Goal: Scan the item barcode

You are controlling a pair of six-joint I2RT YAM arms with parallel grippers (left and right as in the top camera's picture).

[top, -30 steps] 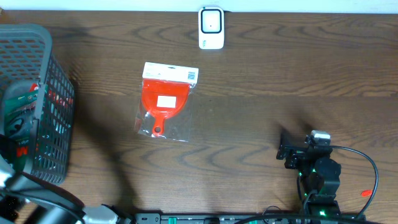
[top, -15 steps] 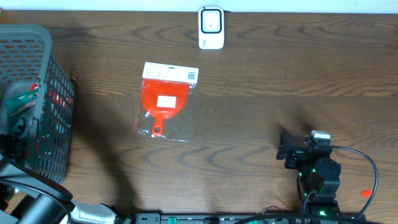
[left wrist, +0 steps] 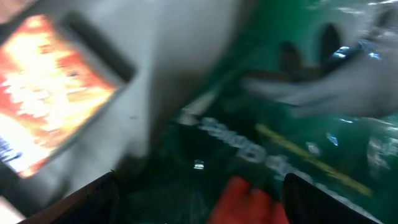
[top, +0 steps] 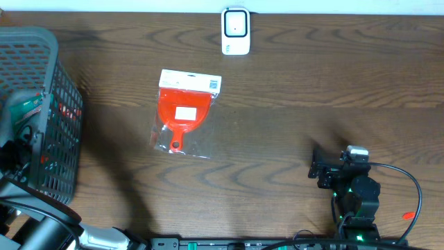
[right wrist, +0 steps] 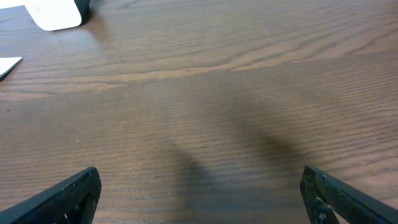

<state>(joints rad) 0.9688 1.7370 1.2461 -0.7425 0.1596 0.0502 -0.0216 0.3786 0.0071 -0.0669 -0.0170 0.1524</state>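
A grey mesh basket (top: 64, 104) stands at the left edge of the dark wooden desk (top: 312, 83), and the left arm (top: 48, 232) reaches up from the near edge into it. Its wrist camera gives a blurred close view of what lies inside: a green packet (left wrist: 298, 137) with pale lettering fills most of the frame, an orange and red box (left wrist: 50, 93) lies tilted at the upper left, and something red (left wrist: 249, 199) shows at the bottom. The left fingers (left wrist: 93, 202) appear as dark tips at the two lower corners of that view, spread wide, with no clear hold on any of the goods below them. Out on the open desk, well apart from the basket, a red dustpan (top: 182, 114) in a clear bag with a white header card lies flat, its handle pointing toward the near edge; a small white label sits on its face, but any barcode is too small to make out. The white scanner (top: 236, 31) stands at the far edge of the desk, beyond the dustpan and a little to its right. The right arm (top: 354, 191) is at the near right, away from everything else. The right fingers (right wrist: 68, 196) are spread fully with only bare wood between them, and the scanner's base shows in the far left corner of that wrist view.
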